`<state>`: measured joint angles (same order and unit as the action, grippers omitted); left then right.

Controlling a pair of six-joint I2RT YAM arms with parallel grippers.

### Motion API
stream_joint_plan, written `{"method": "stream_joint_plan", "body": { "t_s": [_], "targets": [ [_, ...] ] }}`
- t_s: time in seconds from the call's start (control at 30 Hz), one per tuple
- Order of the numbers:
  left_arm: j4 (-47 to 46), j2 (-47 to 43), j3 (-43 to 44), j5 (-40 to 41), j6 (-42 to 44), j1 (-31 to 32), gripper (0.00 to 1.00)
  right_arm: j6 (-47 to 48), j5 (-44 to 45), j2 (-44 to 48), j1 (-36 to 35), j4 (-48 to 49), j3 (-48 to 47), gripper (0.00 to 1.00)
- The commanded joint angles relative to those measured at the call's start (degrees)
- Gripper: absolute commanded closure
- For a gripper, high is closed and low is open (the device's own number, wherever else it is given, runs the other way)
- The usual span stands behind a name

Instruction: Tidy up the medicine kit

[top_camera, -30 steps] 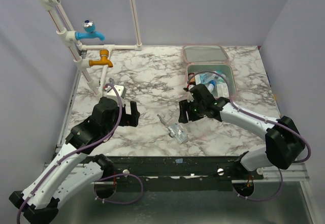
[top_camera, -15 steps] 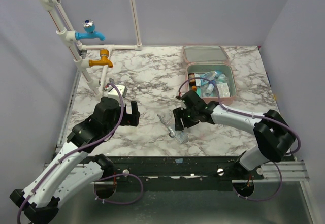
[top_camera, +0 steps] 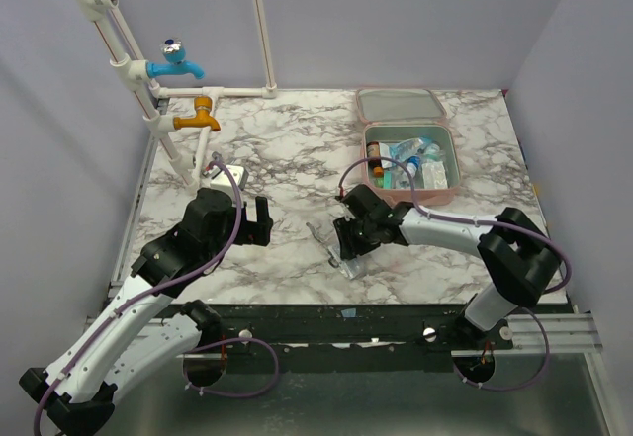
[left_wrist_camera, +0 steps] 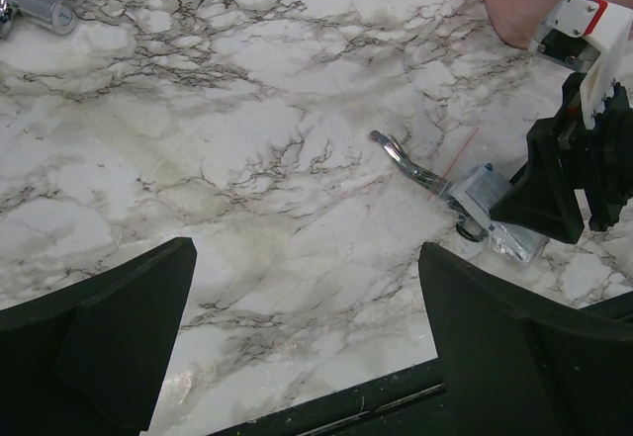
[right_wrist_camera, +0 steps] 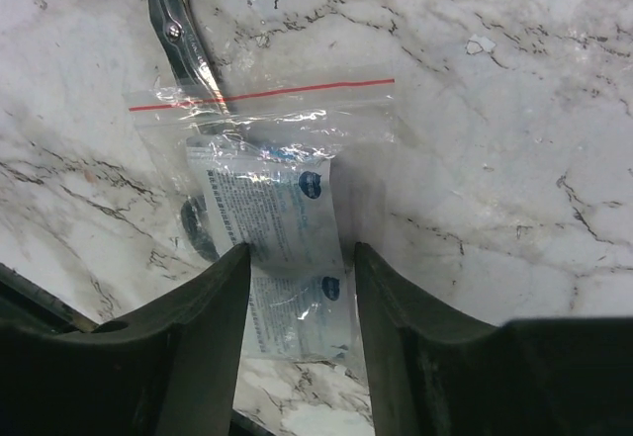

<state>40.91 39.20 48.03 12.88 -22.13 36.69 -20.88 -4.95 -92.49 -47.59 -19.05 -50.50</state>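
Top external view: the medicine kit (top_camera: 399,106) lies open at the far right corner of the desk (top_camera: 287,149), its lid folded back toward the far edge and its tray packed with small bottles and packets. Nearer the middle of the near edge, well apart from the kit, a clear zip bag (right_wrist_camera: 267,139) with a red seal line lies flat, with white sachets (right_wrist_camera: 272,214) inside. A slim metal tool (right_wrist_camera: 178,31) lies partly under the bag's far end. The right hand (right_wrist_camera: 300,263) is down over this bag, its jaws apart with 1 finger on each side of the sachets, not clamped on them. The left hand (left_wrist_camera: 305,258) hangs above the near left part of the desk, its 2 fingers spread wide with only bare marble between them.
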Motion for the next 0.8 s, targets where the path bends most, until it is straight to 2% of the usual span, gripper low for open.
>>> {"method": "stream_joint_plan", "body": {
  "t_s": [0.0, 0.13, 0.3, 0.33, 0.77],
  "targets": [
    [0.3, -0.1, 0.0, 1.1, 0.1, -0.3, 0.01, 0.2, 4.0, -1.6, -1.1, -0.4, -0.3, 0.55],
    [0.3, -0.1, 0.0, 1.1, 0.1, -0.4, 0.01, 0.0, 4.8, -1.5, -1.7, -0.5, -0.3, 0.70],
    [0.3, -0.1, 0.0, 1.0, 0.1, -0.4, 0.01, -0.4, 8.1, -0.8, -2.3, -1.1, -0.7, 0.96],
    [0.3, -0.1, 0.1, 1.0, 0.1, -0.4, 0.01, -0.6, 8.4, -0.5, -2.4, -1.2, -0.9, 0.99],
    [0.4, -0.3, 0.1, 1.1, 0.0, -0.4, 0.02, -2.5, 13.3, 7.2, -2.5, -3.8, -2.1, 0.99]
  ]
}}
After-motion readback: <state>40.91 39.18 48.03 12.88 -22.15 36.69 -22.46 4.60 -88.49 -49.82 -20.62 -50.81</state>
